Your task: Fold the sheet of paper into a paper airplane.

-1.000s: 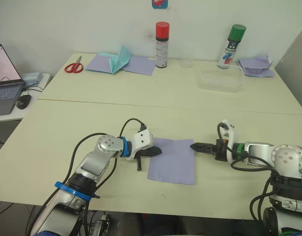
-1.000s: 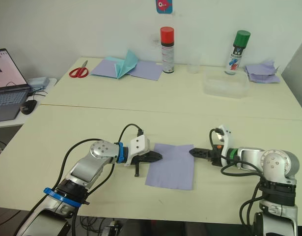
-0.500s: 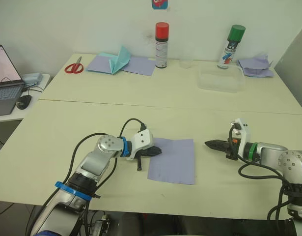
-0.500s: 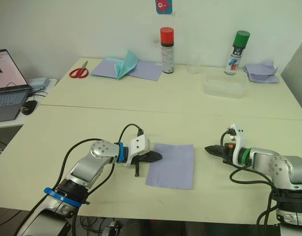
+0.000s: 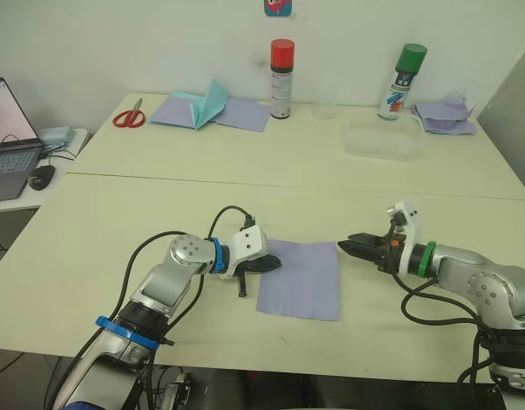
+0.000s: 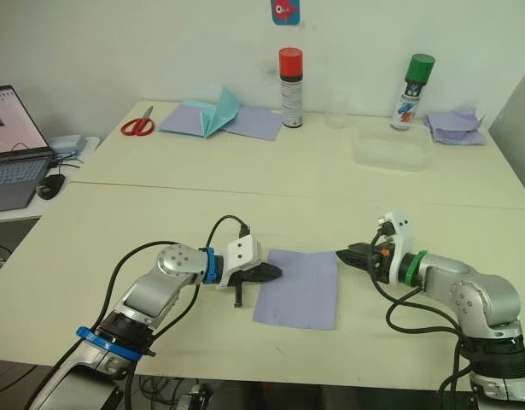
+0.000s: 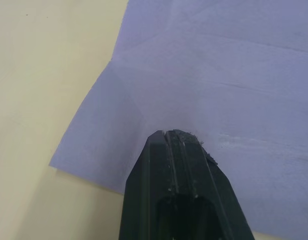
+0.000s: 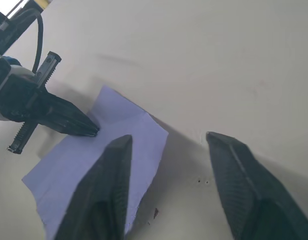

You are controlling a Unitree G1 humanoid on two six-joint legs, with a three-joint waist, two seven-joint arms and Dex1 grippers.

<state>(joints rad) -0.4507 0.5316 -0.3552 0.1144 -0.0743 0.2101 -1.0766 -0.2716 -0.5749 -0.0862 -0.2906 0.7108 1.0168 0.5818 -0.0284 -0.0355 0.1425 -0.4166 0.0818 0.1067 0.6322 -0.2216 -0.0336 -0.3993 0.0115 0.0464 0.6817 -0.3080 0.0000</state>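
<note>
Low on a pale yellow table (image 5: 117,222), a lavender sheet of paper (image 5: 301,278) lies flat near the front edge, between the robot's two grippers. It is roughly square and shows faint crease lines across its surface in the left wrist view.

At the sheet's left edge, the left gripper (image 5: 274,264) points its black fingers (image 7: 181,165) toward the paper. Its jaws are pressed together, and the tip rests on the sheet just inside that edge.

Just beyond the sheet's far right corner, the right gripper (image 5: 346,244) points toward the paper. Its jaws are spread apart and hold nothing. In the right wrist view, one finger (image 8: 106,185) overlaps the sheet's corner while the other sits over bare table.

Well apart from the sheet, along the far side of the table, stand a red-capped can (image 5: 282,79) and a green-capped can (image 5: 403,81), with a clear tray (image 5: 382,140) in front of the green one. Also at the back are red scissors (image 5: 128,114), a teal pointed paper (image 5: 207,103) on flat lavender sheets, and a crumpled lavender pile (image 5: 446,114). A laptop (image 5: 8,137) sits on a side desk to the left.
</note>
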